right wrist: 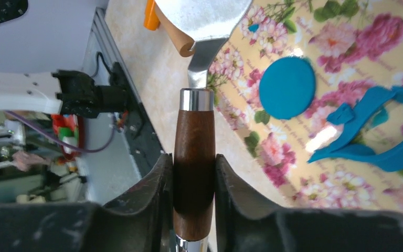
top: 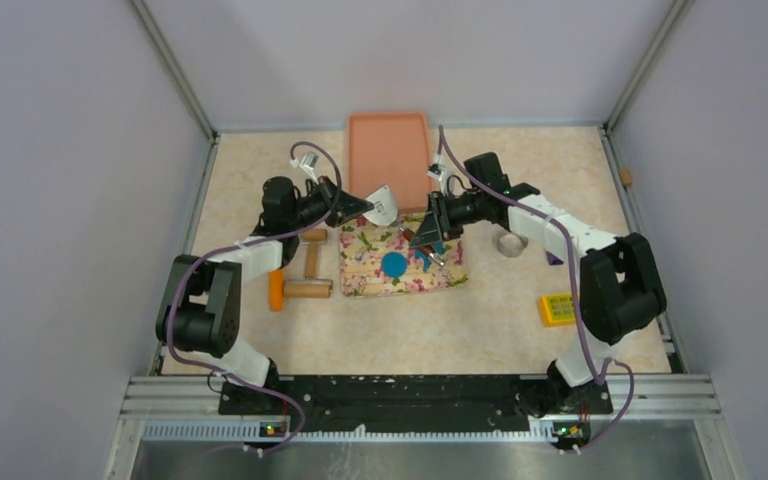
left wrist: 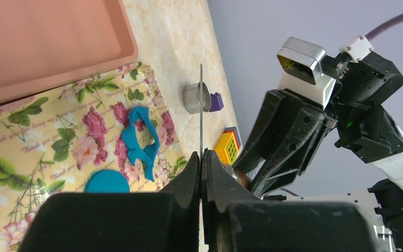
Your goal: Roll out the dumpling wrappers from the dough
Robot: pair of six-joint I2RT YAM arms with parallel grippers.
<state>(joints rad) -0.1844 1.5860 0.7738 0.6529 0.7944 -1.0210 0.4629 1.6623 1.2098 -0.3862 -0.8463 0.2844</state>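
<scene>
A round blue dumpling wrapper lies flat on the floral mat. Beside it lies the ragged blue dough scrap with a hole, partly hidden under my right gripper in the top view. A spatula hangs over the mat's far edge between both grippers. My left gripper is shut on its thin metal blade. The fingers of my right gripper press both sides of its brown wooden handle.
An orange-pink tray sits behind the mat. Wooden rolling pins and an orange piece lie left of it. To the right are a metal ring cutter, a purple block and a yellow toy brick.
</scene>
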